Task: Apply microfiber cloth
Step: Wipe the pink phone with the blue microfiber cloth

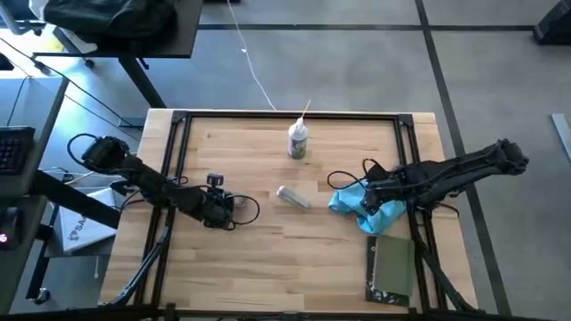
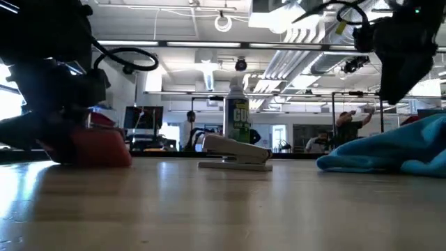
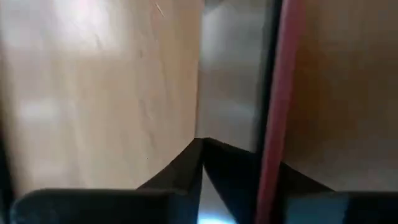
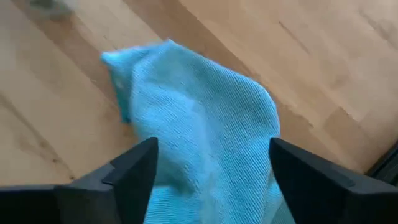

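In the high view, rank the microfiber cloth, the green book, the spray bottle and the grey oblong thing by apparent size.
1. microfiber cloth and green book: too alike to rank, and the cloth is partly covered by the right gripper.
2. spray bottle
3. grey oblong thing

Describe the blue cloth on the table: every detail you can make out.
The cloth is soft turquoise fabric with a fine ribbed weave, crumpled into folds rather than spread flat. It lies on the wooden table, toward its right side, just above the dark green book. The right gripper hangs directly over it with open jaws either side of a raised fold. From these views, contact cannot be confirmed.
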Tool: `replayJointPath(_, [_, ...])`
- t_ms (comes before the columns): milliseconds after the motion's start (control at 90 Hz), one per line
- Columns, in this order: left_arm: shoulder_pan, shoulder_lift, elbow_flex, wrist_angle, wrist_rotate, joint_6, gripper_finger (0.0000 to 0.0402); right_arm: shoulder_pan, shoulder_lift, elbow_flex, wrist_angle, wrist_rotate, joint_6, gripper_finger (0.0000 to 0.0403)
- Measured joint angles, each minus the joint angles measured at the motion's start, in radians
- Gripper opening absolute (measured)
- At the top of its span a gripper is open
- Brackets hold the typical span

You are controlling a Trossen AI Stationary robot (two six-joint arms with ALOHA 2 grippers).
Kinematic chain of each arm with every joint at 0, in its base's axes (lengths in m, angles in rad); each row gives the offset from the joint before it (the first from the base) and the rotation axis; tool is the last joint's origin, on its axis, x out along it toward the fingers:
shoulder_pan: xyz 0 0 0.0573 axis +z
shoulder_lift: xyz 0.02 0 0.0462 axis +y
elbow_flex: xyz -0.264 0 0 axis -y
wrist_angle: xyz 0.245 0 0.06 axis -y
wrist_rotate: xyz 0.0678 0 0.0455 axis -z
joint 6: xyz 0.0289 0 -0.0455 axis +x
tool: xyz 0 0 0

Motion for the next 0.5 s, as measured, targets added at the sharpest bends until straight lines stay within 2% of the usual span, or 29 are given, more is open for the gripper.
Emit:
replayJointPath(100, [0.020, 0.000, 0.021, -0.127, 0.096, -0.114, 0.0122, -0.011, 0.000, 0.055, -0.009, 0.050, -0.057, 0.0311])
replayJointPath(233, [0.036, -0.002, 0.023, -0.269, 0.191, -0.339, 0.0150, -0.035, -0.014, 0.116, -0.032, 0.119, -0.117, 0.0316])
replayJointPath(422, [0.017, -0.002, 0.020, -0.377, 0.448, -0.577, 0.0158, -0.055, -0.086, 0.139, -0.042, 0.142, -0.153, 0.0316])
replayJointPath(500, [-0.007, -0.002, 0.019, -0.385, 0.496, -0.613, 0.0157, -0.055, -0.126, 0.137, -0.049, 0.143, -0.147, 0.0316])
